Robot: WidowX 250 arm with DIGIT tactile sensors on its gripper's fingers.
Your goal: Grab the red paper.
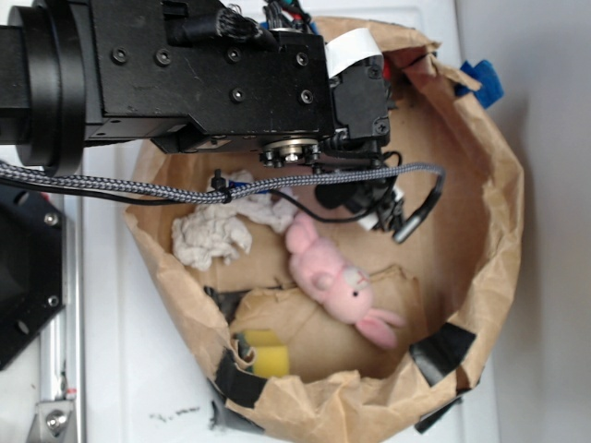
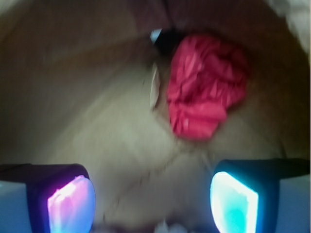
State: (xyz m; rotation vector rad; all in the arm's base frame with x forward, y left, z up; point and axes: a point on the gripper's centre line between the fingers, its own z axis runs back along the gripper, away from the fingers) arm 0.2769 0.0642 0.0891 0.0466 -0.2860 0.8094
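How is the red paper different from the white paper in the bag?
The red paper is bright red; the white paper is off-white. The red paper shows only in the wrist view, ahead of the open claw; the white paper lies beside the pink rabbit in the exterior view. Both are crumpled wads.

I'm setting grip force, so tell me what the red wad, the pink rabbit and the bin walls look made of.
Red wad: thin crumpled paper, matte, with sharp creases. Pink rabbit: soft plush fabric with a fuzzy surface. Bin wall: brown kraft paper, wrinkled, apparently patched with black tape. The pincer is open above the wad.
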